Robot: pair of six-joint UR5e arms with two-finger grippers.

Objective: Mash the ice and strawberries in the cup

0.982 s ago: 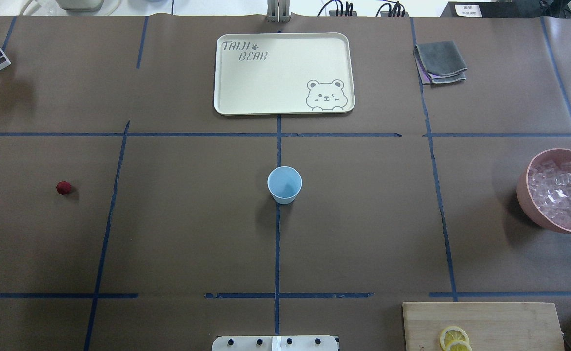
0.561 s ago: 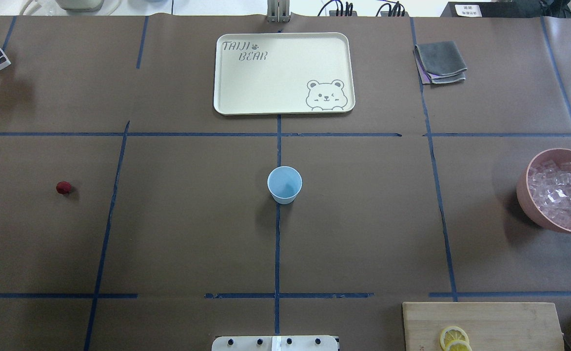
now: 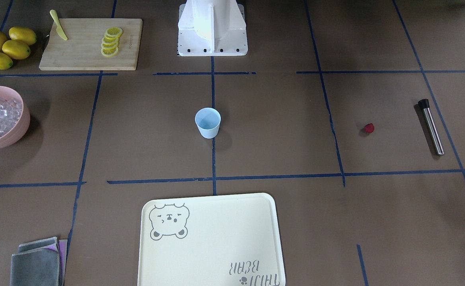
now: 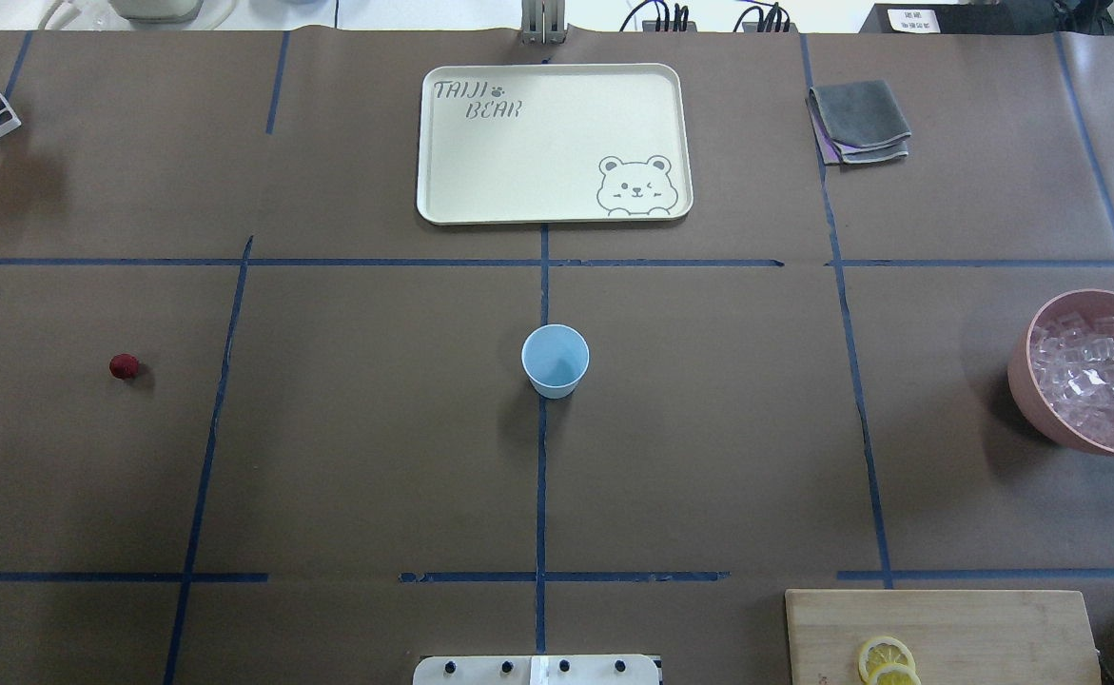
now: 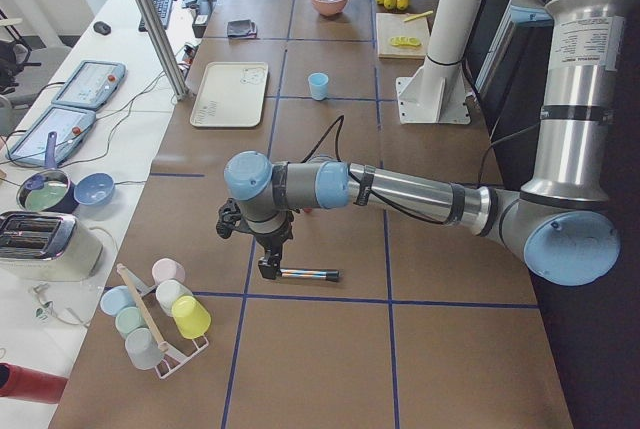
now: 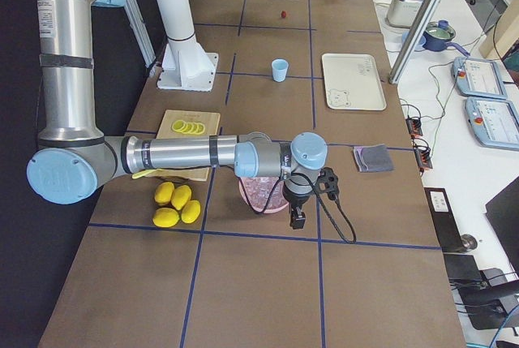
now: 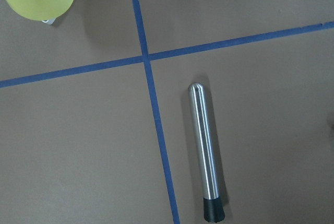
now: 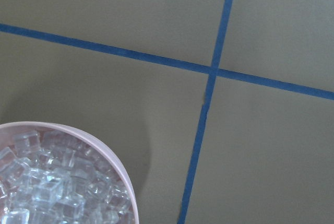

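At the middle of the counter (image 4: 709, 428), the cup (image 4: 555, 360) stands upright and looks empty, with both ingredients well apart from it.

I see the strawberry (image 4: 124, 366) lying alone on my left side, and the ice (image 4: 1094, 381) heaped in the pink bowl (image 4: 1023, 381) far to my right. I expect the berry to be soft and easily bruised, so I'd pinch it lightly across its widest part. The cubes look glassy and probably slick, so I'd take one square on two flat faces. The cup looks light and tippy, so I'd hold it low on the wall while mashing. My left end effector (image 5: 268, 267) hangs over the steel muddler (image 7: 206, 156), and my right end effector (image 6: 298, 218) hangs beside the bowl. Whether either is wide or narrow, I cannot tell.
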